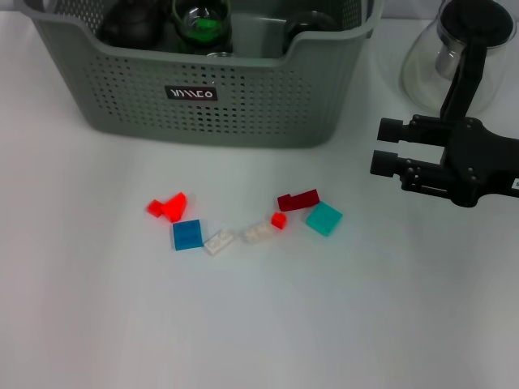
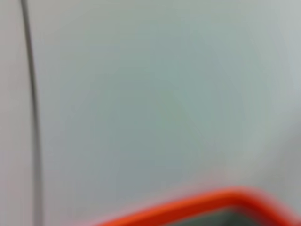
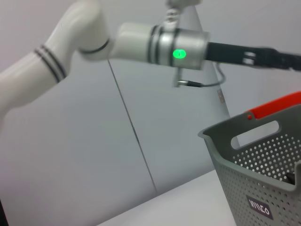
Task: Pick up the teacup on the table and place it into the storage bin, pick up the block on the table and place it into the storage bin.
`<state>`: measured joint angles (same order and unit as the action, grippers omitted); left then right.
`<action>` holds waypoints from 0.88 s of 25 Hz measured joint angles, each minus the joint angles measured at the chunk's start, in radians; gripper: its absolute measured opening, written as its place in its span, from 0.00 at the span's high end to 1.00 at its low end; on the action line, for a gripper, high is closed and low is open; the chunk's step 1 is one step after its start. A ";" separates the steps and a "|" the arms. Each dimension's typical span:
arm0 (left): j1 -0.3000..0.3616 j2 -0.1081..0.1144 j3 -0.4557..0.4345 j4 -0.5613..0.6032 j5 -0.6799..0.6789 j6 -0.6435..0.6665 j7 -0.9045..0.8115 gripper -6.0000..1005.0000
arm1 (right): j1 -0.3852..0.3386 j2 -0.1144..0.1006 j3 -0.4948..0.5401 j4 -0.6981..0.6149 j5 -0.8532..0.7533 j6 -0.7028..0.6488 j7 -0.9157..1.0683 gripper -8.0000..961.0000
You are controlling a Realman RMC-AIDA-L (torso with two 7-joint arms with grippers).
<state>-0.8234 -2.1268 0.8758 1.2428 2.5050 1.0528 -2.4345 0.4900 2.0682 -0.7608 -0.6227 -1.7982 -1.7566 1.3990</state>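
Hovering pincer: right gripper (image 1: 379, 150) hangs above the table (image 1: 97, 324) at about 3 o'clock in the head view, fingers pointing toward 9 o'clock, spread apart with nothing between them.
Left gripper: not visible in the head view; its wrist view shows only a blurred surface and an orange edge.
Storage bin: the storage bin (image 1: 243, 97) stands at 12 o'clock, dark cup-like shapes already inside; no teacup shows on the table.
Blocks: small pieces lie scattered mid-table; nearest are the teal block (image 1: 323, 218) and dark red block (image 1: 298, 199), at roughly 7 o'clock from the pincer, well apart from it.
Axis: the dark red block's length runs about 3-to-9.
Nearer arm: right, by my judgement.
Bystander: glass teapot (image 1: 454, 57) at 1 o'clock, behind the right arm.
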 joint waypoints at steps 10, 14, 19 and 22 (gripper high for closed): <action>0.243 0.141 -0.190 -0.278 -1.032 0.569 0.392 0.37 | 0.007 0.001 0.000 0.000 0.002 0.002 0.000 0.36; 0.205 0.256 -0.256 -0.614 -1.082 0.892 0.530 0.38 | 0.008 0.001 0.000 0.000 0.002 0.000 0.000 0.36; 0.243 0.255 -0.245 -0.611 -0.809 0.939 0.553 0.38 | 0.007 0.000 0.000 0.000 0.003 -0.003 0.000 0.36; 0.271 0.220 -0.211 -0.450 -0.620 0.934 0.553 0.38 | 0.004 0.000 0.001 0.000 0.003 -0.003 0.000 0.36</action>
<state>-0.5524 -1.9070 0.6648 0.7925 1.8849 1.9870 -1.8817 0.4939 2.0679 -0.7600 -0.6227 -1.7951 -1.7597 1.3989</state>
